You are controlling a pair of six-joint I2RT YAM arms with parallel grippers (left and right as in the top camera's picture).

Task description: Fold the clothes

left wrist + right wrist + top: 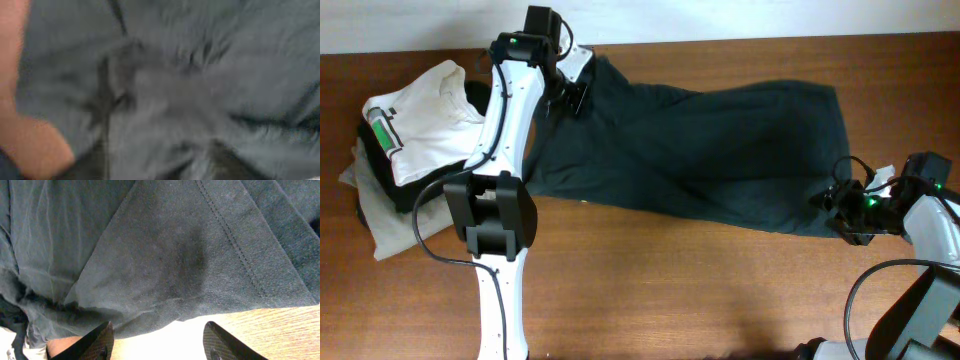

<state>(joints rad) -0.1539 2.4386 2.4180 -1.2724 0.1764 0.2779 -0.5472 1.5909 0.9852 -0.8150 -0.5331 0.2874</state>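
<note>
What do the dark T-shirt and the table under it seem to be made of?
The dark T-shirt looks like soft, matte knit fabric, perhaps cotton jersey: it lies in loose wrinkles, and the right wrist view shows a double-stitched hem. The table looks like brown wood or wood-grain laminate with a slight sheen; which one cannot be told.

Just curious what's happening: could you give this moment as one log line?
T-shirt spread on table | left hand at its far left corner, grip unclear | right hand open at hem
</note>
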